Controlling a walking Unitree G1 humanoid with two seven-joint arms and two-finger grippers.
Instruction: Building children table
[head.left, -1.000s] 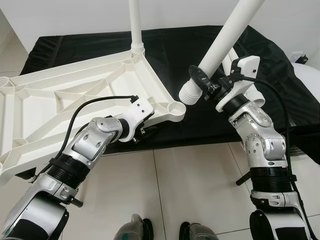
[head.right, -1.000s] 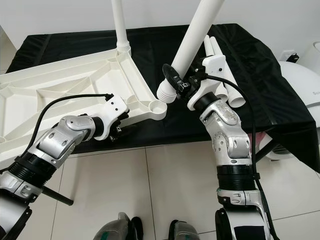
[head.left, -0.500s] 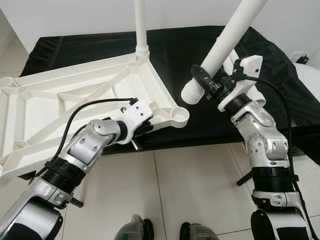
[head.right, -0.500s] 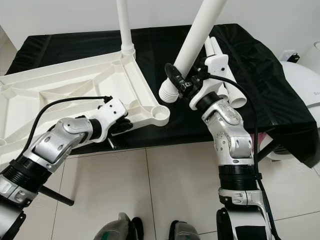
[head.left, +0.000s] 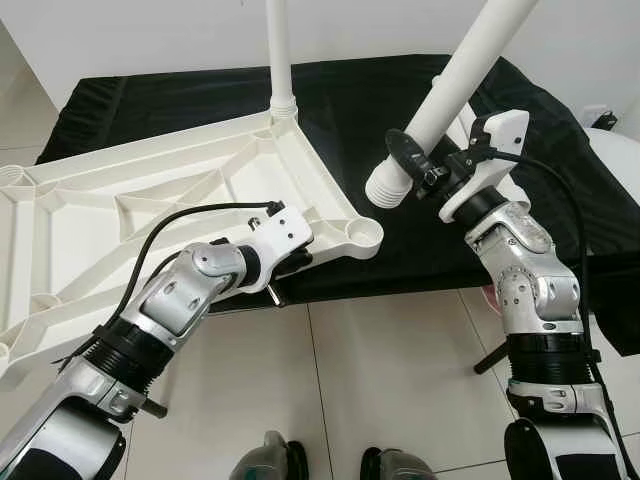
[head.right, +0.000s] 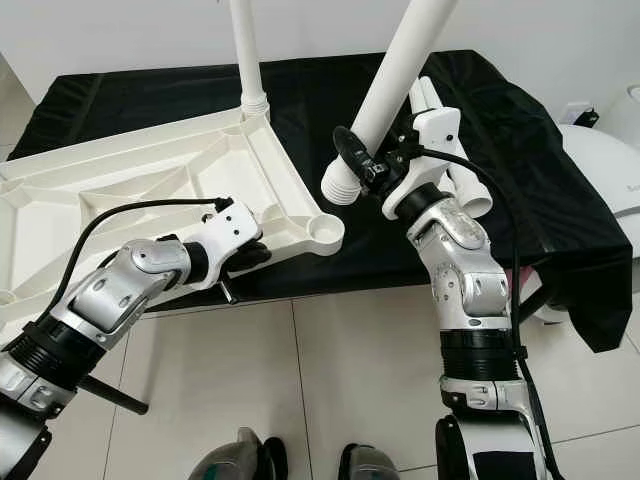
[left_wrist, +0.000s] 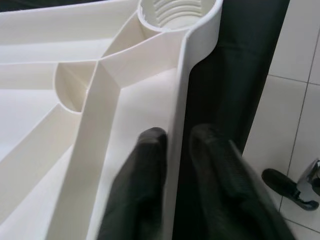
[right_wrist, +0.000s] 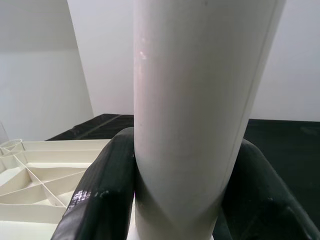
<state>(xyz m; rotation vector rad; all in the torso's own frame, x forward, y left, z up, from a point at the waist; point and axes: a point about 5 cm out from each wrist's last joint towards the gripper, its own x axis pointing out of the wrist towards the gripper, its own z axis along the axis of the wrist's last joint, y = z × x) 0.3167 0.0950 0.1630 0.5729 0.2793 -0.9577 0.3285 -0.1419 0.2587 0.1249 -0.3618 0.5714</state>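
Note:
The white plastic table top lies upside down, ribs up, partly on the black-covered table. One white leg stands in its far corner socket. The near corner socket is empty. My left gripper is shut on the table top's near rim, one finger on each side of the wall, just short of that socket. My right gripper is shut on a second white leg, held tilted. Its threaded end hangs a little above and to the right of the empty socket.
A black cloth covers the table and hangs over its right end. More white legs lie behind my right wrist. A white rounded object stands at the far right. Tiled floor lies in front, with my feet below.
The table top's near corner has shifted slightly right and toward me with my left gripper on its rim. The leg in my right gripper has barely moved.

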